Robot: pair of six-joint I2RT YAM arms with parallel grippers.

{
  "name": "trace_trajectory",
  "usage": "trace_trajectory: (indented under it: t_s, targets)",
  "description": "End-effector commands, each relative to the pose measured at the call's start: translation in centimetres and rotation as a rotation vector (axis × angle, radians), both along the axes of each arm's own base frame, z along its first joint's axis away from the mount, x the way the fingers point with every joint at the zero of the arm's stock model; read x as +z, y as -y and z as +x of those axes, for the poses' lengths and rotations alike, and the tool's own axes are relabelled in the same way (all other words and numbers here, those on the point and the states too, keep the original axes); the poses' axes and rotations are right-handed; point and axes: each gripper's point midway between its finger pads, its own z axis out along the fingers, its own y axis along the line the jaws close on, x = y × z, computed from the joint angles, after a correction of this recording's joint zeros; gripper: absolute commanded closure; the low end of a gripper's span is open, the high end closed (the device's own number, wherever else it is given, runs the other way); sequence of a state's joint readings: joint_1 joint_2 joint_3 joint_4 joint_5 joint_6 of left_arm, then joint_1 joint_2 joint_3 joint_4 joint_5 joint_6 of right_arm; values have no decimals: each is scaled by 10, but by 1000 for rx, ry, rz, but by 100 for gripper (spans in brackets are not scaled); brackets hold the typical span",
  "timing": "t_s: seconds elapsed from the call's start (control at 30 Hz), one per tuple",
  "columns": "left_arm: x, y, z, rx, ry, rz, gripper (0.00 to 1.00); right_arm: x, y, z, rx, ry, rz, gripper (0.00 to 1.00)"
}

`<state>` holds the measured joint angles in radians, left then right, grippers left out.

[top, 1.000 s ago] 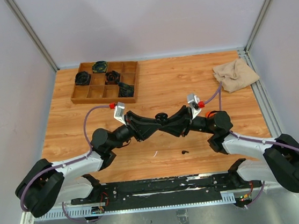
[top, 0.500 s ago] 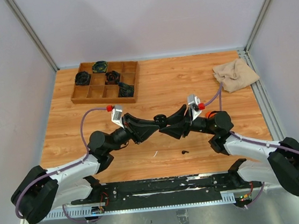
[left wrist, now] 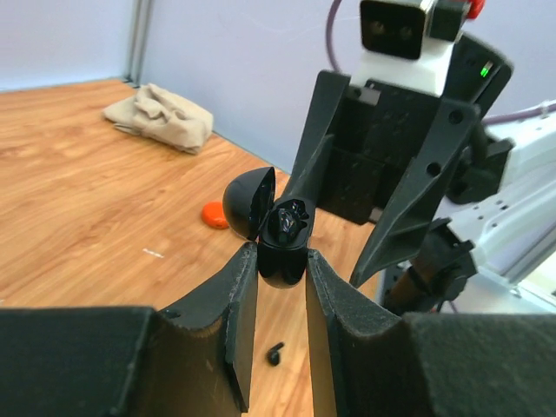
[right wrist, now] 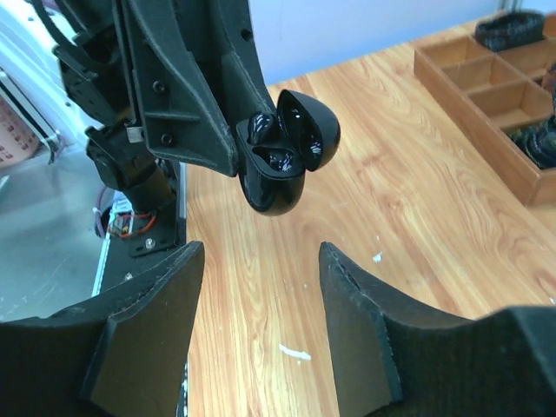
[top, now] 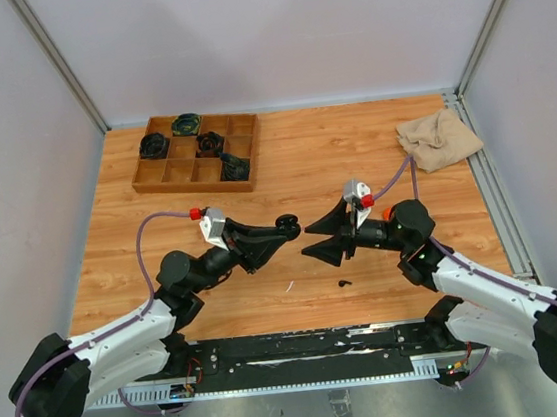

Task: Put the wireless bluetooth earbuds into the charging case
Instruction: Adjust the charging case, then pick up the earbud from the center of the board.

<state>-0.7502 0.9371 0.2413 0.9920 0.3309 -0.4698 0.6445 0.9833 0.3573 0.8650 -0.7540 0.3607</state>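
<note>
The left hand point(top: 284, 228) is closed narrowly on the black charging case point(left wrist: 280, 261), holding it above the middle of the worktop point(top: 333, 157) with its lid tipped open. One black earbud point(left wrist: 291, 221) sits inside the case. The right hand point(top: 306, 243) faces the case with its jaws apart, holding nothing and not touching it. A second black earbud point(top: 343, 284) lies on the worktop towards the near edge. A wooden tray point(top: 149, 178) sits in the far left corner and a cloth point(top: 439, 140) in the far right corner.

black charging case point(left wrist: 281, 261) open, one earbud point(left wrist: 291, 221) inside; other black earbud point(top: 344, 283) on tabletop point(top: 354, 160)
</note>
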Motion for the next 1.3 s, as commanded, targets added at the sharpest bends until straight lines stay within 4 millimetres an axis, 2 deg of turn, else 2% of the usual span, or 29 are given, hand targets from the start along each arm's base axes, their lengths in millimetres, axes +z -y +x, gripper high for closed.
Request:
trace_trajectory:
  t_s: [0.0, 0.3, 0.5, 0.67, 0.8, 1.07, 1.27]
  targets:
    - [-15, -11, 9, 94, 99, 97, 100, -21, 13, 10, -71, -52, -209, 43]
    - [-23, -23, 4, 136, 270, 167, 100, -67, 54, 8, -226, -276, -516, 43]
    - [-32, -31, 8, 179, 277, 192, 100, -101, 80, 3, -309, -391, -716, 43]
    - [-35, -38, 7, 210, 284, 189, 100, -128, 93, -1, -339, -456, -876, 45]
    - [-36, -43, 6, 229, 289, 181, 100, -147, 93, -3, -334, -463, -993, 48]
    - [-33, -49, 8, 260, 285, 171, 100, -166, 88, -11, -265, -459, -1251, 54]
    - [-30, -57, 10, 304, 280, 157, 100, -177, 79, -18, -204, -460, -1356, 59]
